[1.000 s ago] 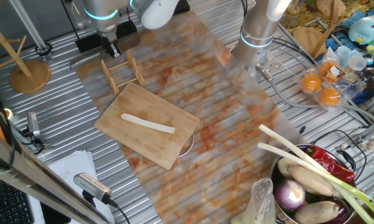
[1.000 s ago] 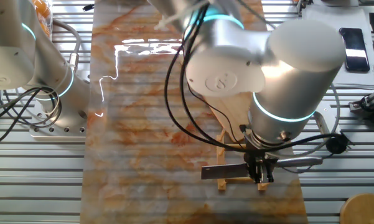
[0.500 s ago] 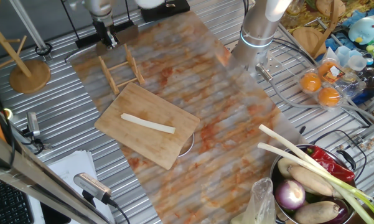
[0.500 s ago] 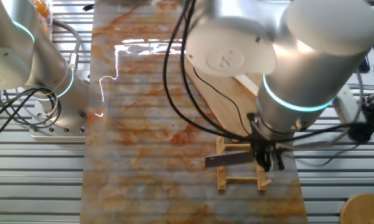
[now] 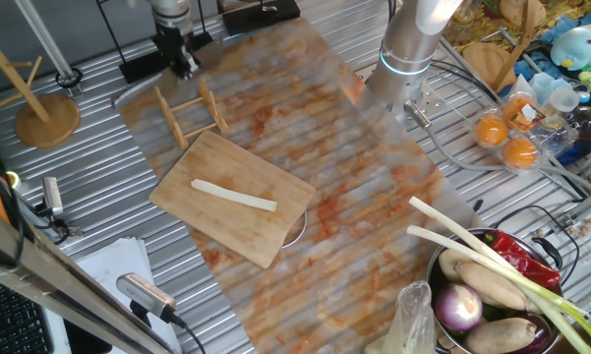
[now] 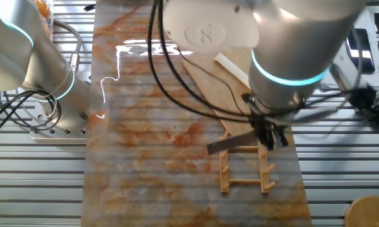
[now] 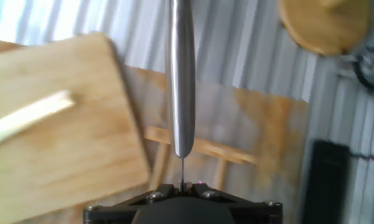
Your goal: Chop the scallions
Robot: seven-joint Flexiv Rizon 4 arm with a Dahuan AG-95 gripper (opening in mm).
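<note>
- Gripper (image 6: 265, 137) is hanging over the wooden knife rack (image 6: 246, 169), fingers pinching a knife (image 7: 180, 74).
- Scallion stalk (image 5: 233, 195) is lying mid cutting board (image 5: 259, 231), uncut.

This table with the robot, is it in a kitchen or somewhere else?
Probably a robot lab set up for cooking practice. A ridged metal table carries two robot arms, with a wooden cutting board, one pale scallion on it, and a bowl of vegetables.

No legible text, label, brand name or number in any view. Only mark: an embossed round logo on the white arm housing (image 6: 209, 33), at 12 o'clock in the other fixed view; its characters cannot be made out.
</note>
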